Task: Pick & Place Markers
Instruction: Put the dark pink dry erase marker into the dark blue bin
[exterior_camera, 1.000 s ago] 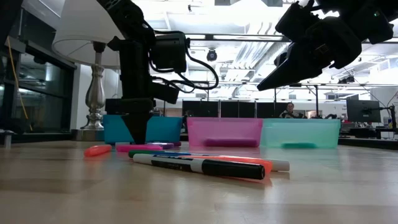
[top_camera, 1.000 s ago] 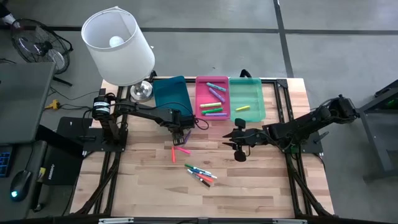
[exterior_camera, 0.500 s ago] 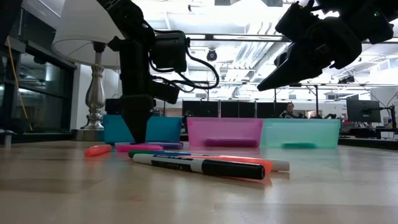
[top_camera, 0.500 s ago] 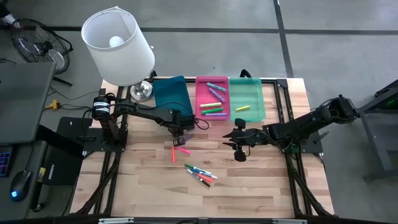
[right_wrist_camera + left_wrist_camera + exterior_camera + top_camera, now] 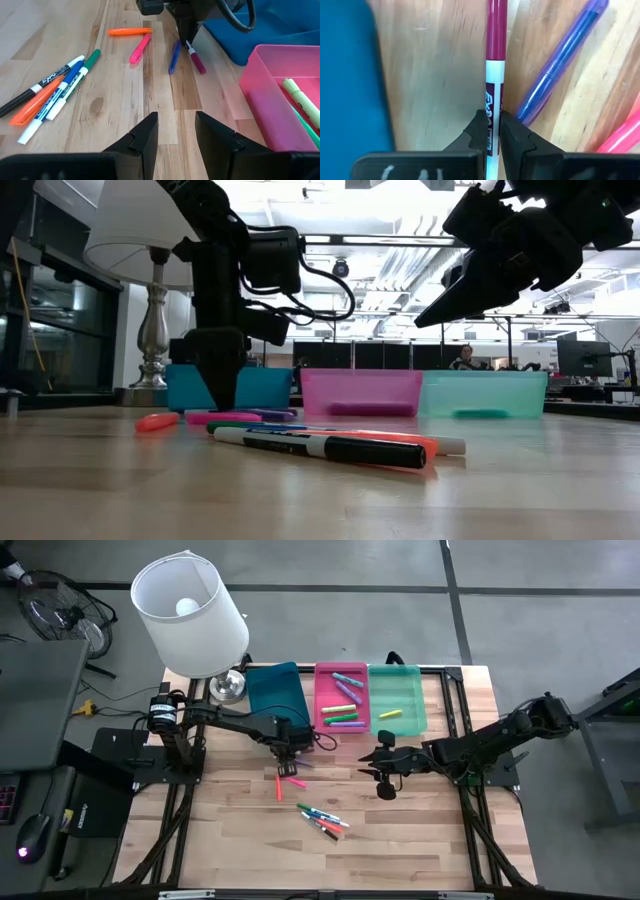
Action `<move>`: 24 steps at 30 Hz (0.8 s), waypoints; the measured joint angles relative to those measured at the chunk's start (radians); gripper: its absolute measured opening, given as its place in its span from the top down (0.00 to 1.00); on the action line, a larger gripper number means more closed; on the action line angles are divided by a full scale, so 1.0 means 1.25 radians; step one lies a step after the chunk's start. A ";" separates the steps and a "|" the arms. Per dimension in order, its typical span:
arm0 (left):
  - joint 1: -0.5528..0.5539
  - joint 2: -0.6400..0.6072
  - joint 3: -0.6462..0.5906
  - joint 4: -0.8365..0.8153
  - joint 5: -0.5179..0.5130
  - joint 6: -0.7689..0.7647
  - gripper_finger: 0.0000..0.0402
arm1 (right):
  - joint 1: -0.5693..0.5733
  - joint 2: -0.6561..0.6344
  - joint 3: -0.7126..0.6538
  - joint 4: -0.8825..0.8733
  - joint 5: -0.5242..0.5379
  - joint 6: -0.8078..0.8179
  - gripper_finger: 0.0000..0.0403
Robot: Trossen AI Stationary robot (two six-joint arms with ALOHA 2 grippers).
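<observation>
The left end effector (image 5: 492, 131) is clamped on a magenta marker (image 5: 496, 65) lying on the tabletop (image 5: 400, 830), a purple marker (image 5: 560, 65) just beside it. Lift straight up to avoid dragging the neighbour. The right end effector (image 5: 175, 131) hovers nearby, half open, empty.

A magenta-capped white marker (image 5: 492, 90) lies flat on the wood with dark fingers pinching its barrel from both sides. Just beside it lies a purple marker (image 5: 174, 56), angled away, then a pink one (image 5: 139, 48) and an orange one (image 5: 129, 31) farther out. Nearer the table's front, a loose cluster (image 5: 322, 821) of black, orange, blue and green markers lies overlapping. Several more rest in the pink tray (image 5: 341, 701), and a yellow one (image 5: 389, 714) in the green tray.
</observation>
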 joint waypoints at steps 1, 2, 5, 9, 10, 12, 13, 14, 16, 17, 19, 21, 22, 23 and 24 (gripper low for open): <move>0.000 0.000 0.000 0.000 0.000 0.003 0.95 | 0.000 0.000 0.000 0.000 0.000 0.000 0.71; -0.001 0.000 0.000 0.001 -0.002 0.004 0.95 | 0.000 0.000 0.000 0.000 0.000 0.001 0.71; -0.002 0.000 0.000 0.001 -0.007 0.005 0.95 | 0.000 0.000 0.000 -0.004 0.000 0.005 0.71; -0.002 0.000 0.000 0.002 -0.007 0.005 0.95 | 0.000 0.000 0.000 -0.005 0.000 0.005 0.71; -0.002 0.000 0.000 0.002 -0.008 0.005 0.95 | 0.000 0.000 0.000 -0.005 0.000 0.005 0.71; -0.002 0.000 0.000 0.002 -0.008 0.005 0.95 | 0.000 0.000 0.000 -0.005 0.000 0.005 0.71; -0.002 0.000 0.000 0.002 -0.010 0.005 0.95 | 0.000 0.000 0.000 -0.005 0.000 0.005 0.71; -0.002 0.000 0.000 0.002 -0.015 0.005 0.95 | 0.000 0.000 0.000 -0.005 0.000 0.005 0.71; -0.002 0.000 0.009 -0.005 -0.021 0.005 0.95 | 0.000 0.000 0.000 -0.005 0.000 0.005 0.71; -0.002 0.001 0.018 -0.015 -0.025 0.005 0.95 | 0.000 0.000 0.000 -0.005 0.000 0.005 0.71; -0.002 0.003 0.042 -0.041 -0.042 0.008 0.95 | 0.000 0.000 0.000 -0.005 0.000 0.005 0.71; -0.002 0.007 0.068 -0.070 -0.053 0.017 0.95 | 0.000 0.000 0.000 -0.005 0.000 0.005 0.71; -0.002 0.009 0.080 -0.082 -0.054 0.020 0.95 | 0.000 0.000 0.000 -0.005 0.000 0.005 0.71; -0.002 0.010 0.093 -0.090 -0.054 0.023 0.96 | 0.000 0.000 0.000 -0.005 0.000 0.005 0.71; -0.003 0.008 0.104 -0.096 -0.055 0.026 0.96 | 0.000 0.000 0.000 -0.005 0.000 0.005 0.71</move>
